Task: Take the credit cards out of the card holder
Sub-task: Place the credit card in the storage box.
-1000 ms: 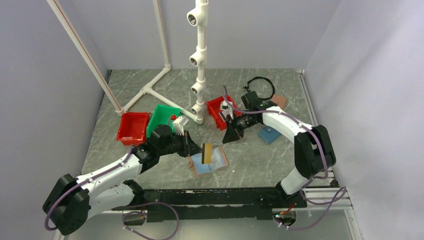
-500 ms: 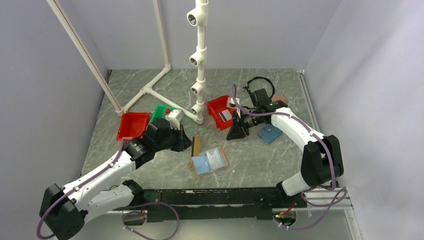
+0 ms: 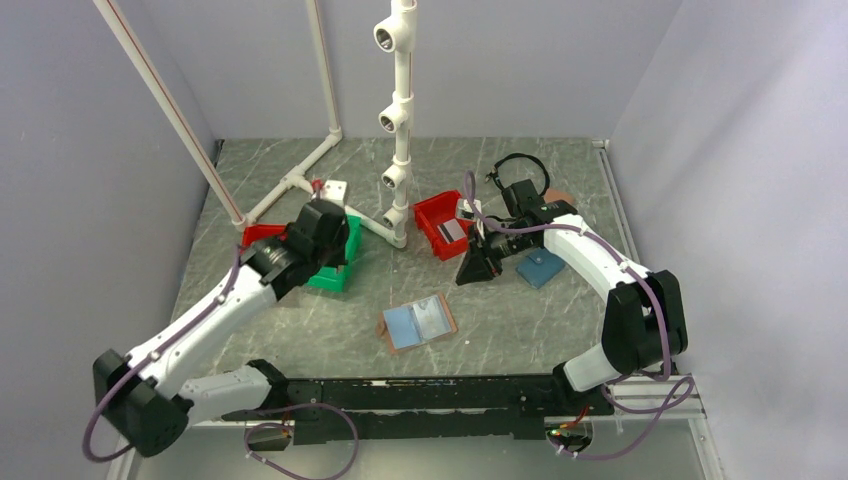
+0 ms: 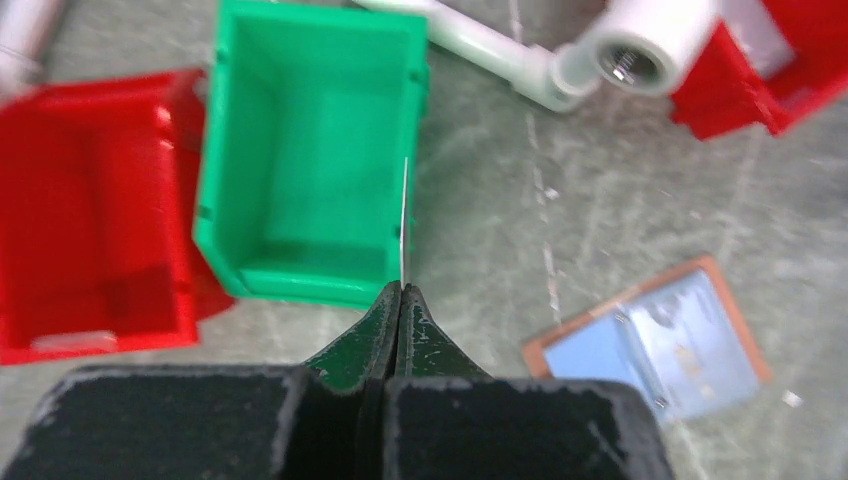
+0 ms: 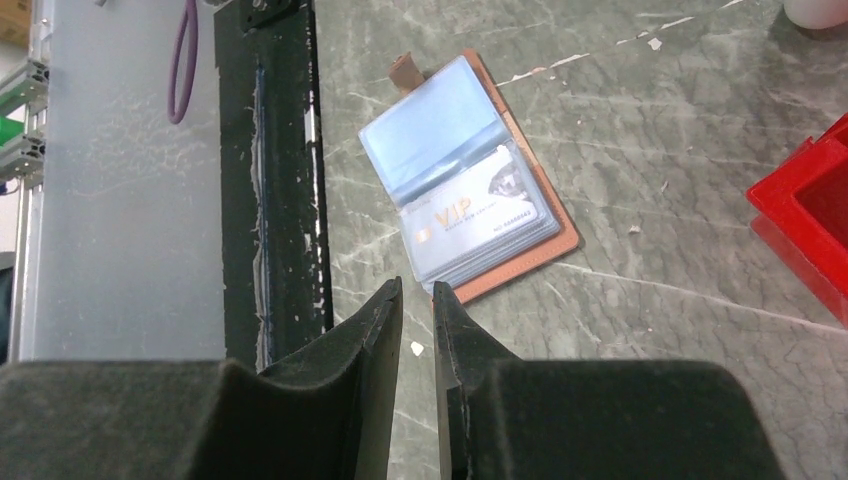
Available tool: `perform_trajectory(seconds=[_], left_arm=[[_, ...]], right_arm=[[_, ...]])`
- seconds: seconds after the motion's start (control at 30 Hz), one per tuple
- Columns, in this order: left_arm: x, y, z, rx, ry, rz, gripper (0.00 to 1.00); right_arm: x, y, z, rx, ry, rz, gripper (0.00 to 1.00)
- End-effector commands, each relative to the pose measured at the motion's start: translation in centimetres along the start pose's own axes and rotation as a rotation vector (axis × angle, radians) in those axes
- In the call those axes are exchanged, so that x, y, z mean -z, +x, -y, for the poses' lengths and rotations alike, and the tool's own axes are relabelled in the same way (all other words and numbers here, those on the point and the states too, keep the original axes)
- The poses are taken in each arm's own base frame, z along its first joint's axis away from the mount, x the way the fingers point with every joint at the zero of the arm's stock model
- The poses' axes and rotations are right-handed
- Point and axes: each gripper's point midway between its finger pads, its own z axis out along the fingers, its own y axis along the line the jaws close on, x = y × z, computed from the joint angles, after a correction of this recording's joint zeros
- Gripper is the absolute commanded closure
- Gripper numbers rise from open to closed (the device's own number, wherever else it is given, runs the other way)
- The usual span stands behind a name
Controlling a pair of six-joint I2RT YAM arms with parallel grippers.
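While the left arm (image 3: 225, 305) hangs over the open green plastic bin (image 4: 300, 150), its jaws are pinched shut on a thin plastic credit card (image 4: 404, 215), seen edge-on so its colour is unclear. I judge the step in hand to be dropping this card; the next move calls for parting the jaws above the bin. To the right, nearer the front edge, the pinkish-tan leather card holder (image 3: 403, 326) lies open with a grey-white card (image 5: 480, 205) in its clear sleeve. Further right, the right arm (image 3: 590, 250) hovers, jaws slightly apart and empty. The grey-green marbled tabletop (image 3: 520, 320) sits between pale lilac walls, a white pipe frame (image 3: 402, 120) at the far side.
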Motion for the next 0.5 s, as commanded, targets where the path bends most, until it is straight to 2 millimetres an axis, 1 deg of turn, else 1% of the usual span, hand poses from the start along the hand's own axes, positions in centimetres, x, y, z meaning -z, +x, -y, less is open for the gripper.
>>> perform_trajectory(seconds=[0.0,0.17,0.27,0.37,0.47], left_arm=[[-1.2,-2.4,-3.6,-0.188,-0.225,-0.032,1.00],[-4.1,-4.0,-5.0,-0.302,-0.338,-0.081,1.00],[-5.7,-4.4,-5.4,-0.330,-0.344,-0.096,1.00],[-7.2,-4.1,-5.6,-0.331,-0.329,-0.116,1.00],[-8.8,-2.9,-6.2,-0.312,-0.323,-0.159,1.00]], right_arm=[[0.6,-1.8,-0.8,0.080,-0.022,0.049,0.80],[0.6,-1.8,-0.9,0.081,-0.026,0.052,0.80],[0.6,-1.8,-0.9,0.078,-0.026,0.052,0.80],[0.6,-1.8,-0.9,0.078,-0.024,0.052,0.80],[0.6,-1.8,-0.8,0.076,-0.023,0.053,0.80]])
